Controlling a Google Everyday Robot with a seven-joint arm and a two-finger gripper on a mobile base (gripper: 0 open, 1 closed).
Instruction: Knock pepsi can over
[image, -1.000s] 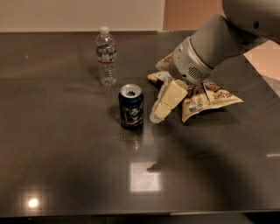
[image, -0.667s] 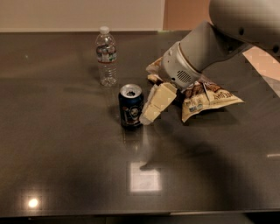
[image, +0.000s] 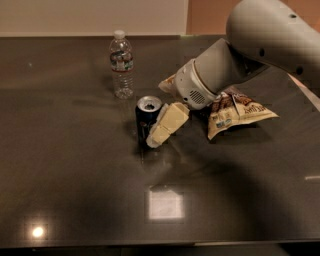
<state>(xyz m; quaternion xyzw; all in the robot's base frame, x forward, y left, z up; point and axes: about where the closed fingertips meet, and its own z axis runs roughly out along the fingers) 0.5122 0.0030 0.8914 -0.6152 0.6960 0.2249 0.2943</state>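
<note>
The pepsi can (image: 145, 120) is dark blue with a silver top and stands upright on the dark table (image: 75, 175), left of centre. My gripper (image: 159, 134) reaches down from the upper right on a white arm. Its cream fingers (image: 167, 124) lie against the can's right side, tips near the can's base. The can's logo side is partly hidden behind the fingers.
A clear water bottle (image: 122, 65) with a white cap stands behind and left of the can. A chip bag (image: 235, 114) lies to the right under my arm, and another bag (image: 169, 84) peeks out behind the wrist. A bright light patch (image: 165, 204) reflects on the table.
My gripper has moved left, from a short gap beside the can to resting against its right side. The can still stands upright in the same spot.
</note>
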